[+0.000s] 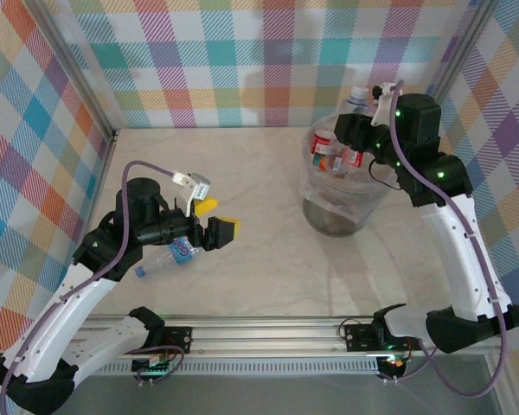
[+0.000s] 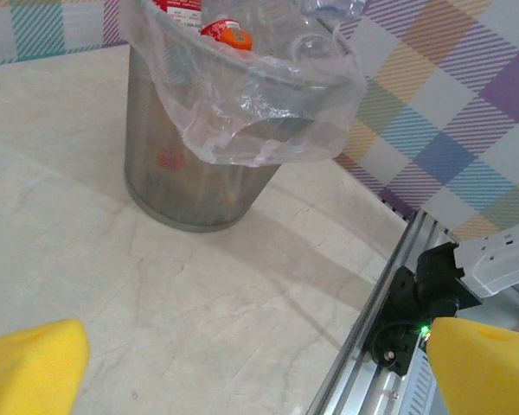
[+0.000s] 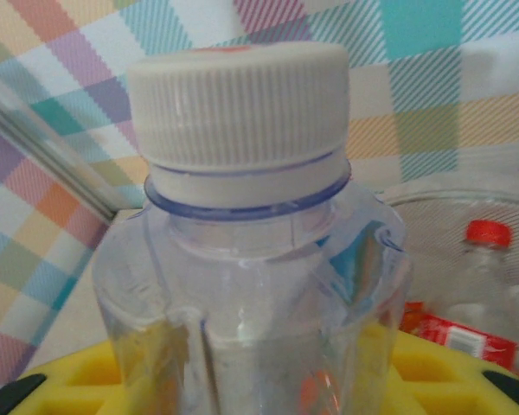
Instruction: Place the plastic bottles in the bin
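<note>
The bin [image 1: 346, 206], grey and translucent with a clear liner, stands at the back right and holds several plastic bottles [image 1: 327, 144] with red labels. My right gripper [image 1: 361, 111] hangs over the bin's far rim, shut on a clear bottle with a white cap [image 3: 242, 112]; its yellow pads [image 3: 78, 380] show behind the bottle's body. Another bottle with a blue label [image 1: 168, 257] lies on the table under my left arm. My left gripper [image 1: 214, 219] is open well above and to the right of it, with nothing between its yellow fingers [image 2: 30, 367]. From the left wrist, the bin [image 2: 199, 164] lies ahead.
Checked walls close the back and both sides of the pale marble table. An aluminium rail [image 1: 268, 333] runs along the near edge, with the right arm's base [image 2: 428, 290] bolted on it. In the right wrist view a red-capped bottle [image 3: 486, 259] lies inside the bin.
</note>
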Controlling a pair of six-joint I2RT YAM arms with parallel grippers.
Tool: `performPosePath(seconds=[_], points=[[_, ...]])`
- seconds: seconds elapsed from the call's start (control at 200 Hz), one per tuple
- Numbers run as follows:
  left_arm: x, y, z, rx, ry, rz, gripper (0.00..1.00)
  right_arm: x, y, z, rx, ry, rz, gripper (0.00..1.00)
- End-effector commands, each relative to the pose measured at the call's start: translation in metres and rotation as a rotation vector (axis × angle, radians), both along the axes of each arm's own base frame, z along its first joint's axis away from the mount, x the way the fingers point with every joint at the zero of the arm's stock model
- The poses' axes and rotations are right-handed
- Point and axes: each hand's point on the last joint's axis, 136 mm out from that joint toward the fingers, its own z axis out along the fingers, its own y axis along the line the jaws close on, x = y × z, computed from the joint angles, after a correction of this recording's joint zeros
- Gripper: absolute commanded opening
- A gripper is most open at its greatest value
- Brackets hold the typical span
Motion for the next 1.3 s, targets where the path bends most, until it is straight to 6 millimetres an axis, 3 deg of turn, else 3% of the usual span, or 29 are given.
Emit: performPosePath(seconds=[0.0,0.29,0.71,0.845,1.295], points=[[-0.001,0.006,-0.005,0.023,-0.015,0.022,1.0,0.014,-0.01,-0.02,-0.128,0.05,-0.022,0.44],[-0.001,0.007,-0.008,0.018,-0.004,0.033,1.0,0.043,-0.018,-0.053,-0.251,0.151,-0.044,0.45],[0.008,0.0,-0.02,0.012,0.031,0.04,1.0,0.036,-0.04,-0.085,-0.242,0.367,-0.105,0.44],[0.009,-0.001,-0.021,0.009,0.037,0.038,1.0,0.041,-0.047,-0.105,-0.224,0.434,-0.122,0.44],[0.008,0.002,-0.025,0.022,0.045,0.054,1.0,0.068,-0.036,-0.143,-0.116,0.553,-0.048,0.49]])
